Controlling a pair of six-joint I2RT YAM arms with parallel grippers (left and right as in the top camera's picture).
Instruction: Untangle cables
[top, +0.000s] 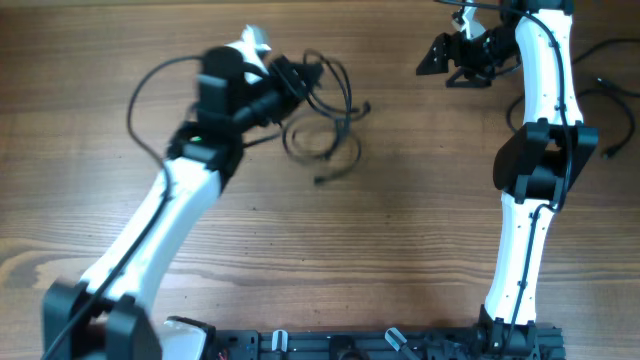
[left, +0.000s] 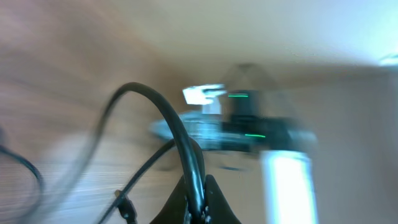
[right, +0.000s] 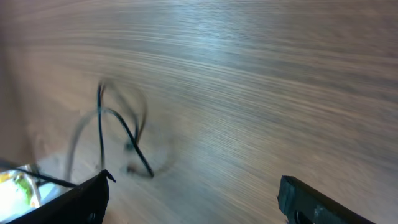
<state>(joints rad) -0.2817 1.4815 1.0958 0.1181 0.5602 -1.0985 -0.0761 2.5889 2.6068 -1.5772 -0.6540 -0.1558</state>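
The cables (top: 325, 125) hang as a loose black tangle of loops above the wooden table, upper middle in the overhead view. My left gripper (top: 292, 76) sits at the tangle's upper left edge. In the left wrist view the left gripper (left: 199, 200) is shut on one black cable (left: 163, 109), which arcs up and left from between the fingers. A small plug (left: 124, 203) hangs beside it. My right gripper (top: 440, 57) stands open at the upper right, apart from the tangle. The right wrist view shows the right gripper (right: 193, 196) with nothing in it and the cables (right: 121, 127) blurred in the distance.
The left arm's own thick wire (top: 150, 85) loops out to its left. More black wires (top: 610, 90) lie at the table's right edge behind the right arm. A black rig (top: 350, 345) runs along the front edge. The left wrist view is motion-blurred.
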